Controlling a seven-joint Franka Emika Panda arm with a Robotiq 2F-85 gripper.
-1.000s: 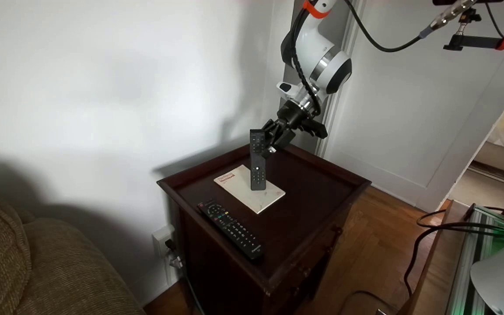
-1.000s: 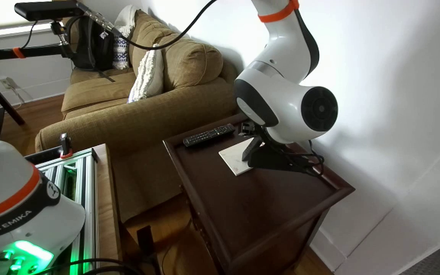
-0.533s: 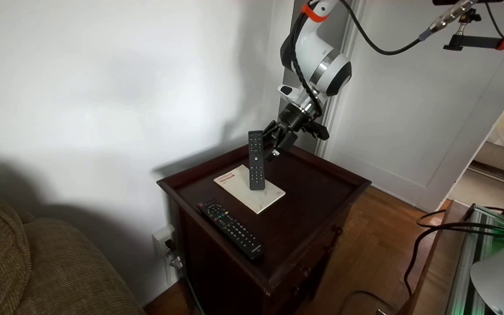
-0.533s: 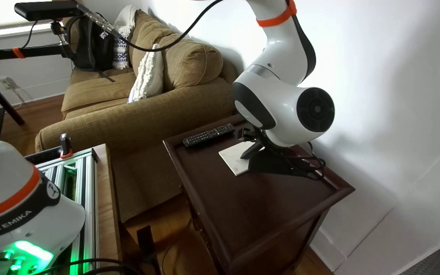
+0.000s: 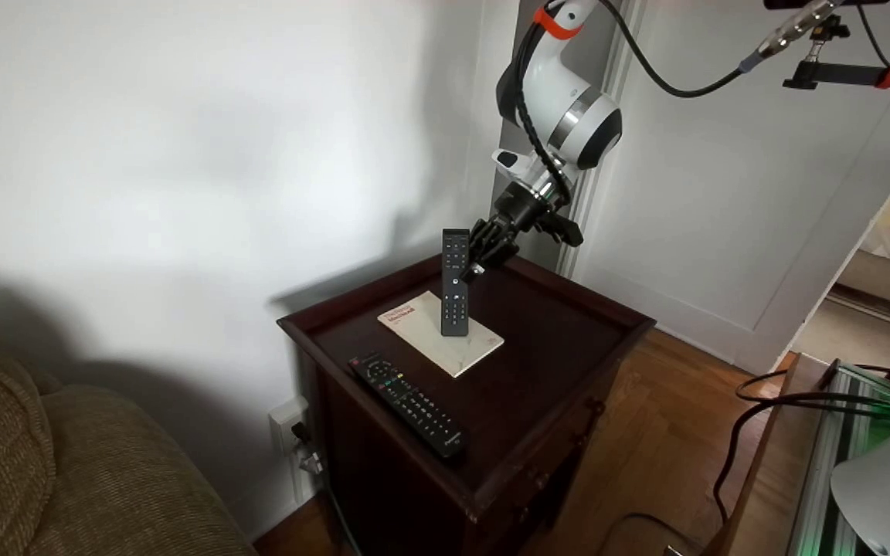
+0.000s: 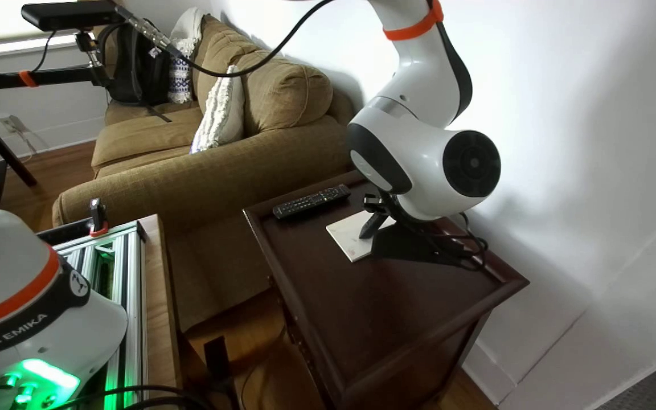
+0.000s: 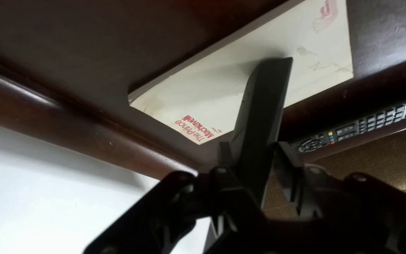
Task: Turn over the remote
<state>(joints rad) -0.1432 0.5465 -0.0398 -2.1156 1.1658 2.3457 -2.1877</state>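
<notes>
The slim dark remote (image 5: 454,309) stands on end over the pale book (image 5: 414,320), its button face visible in an exterior view. Its lower end appears to touch the cover. My gripper (image 5: 477,255) reaches in from the upper right, its jaws closing in around the remote's upper half. Seen from the wrist, the remote (image 7: 259,106) runs from between the fingers down to the book (image 7: 210,91), and both fingertips of the gripper (image 7: 253,153) lie close to its sides. The arm hides most of the gripper in an exterior view, and there I cannot tell the remote from the fingers.
A longer black remote (image 5: 406,405) with pale buttons lies along the edge of the dark wooden table (image 5: 538,332). The table has a raised rim. A white wall (image 5: 182,193) rises behind it, and a brown couch (image 6: 203,182) stands beside it.
Half a second ago the jaws stood wide and the remote leaned slightly, its top toward the couch side. Now the jaws are closing in on it and it stands straighter. The arm has hardly moved.
</notes>
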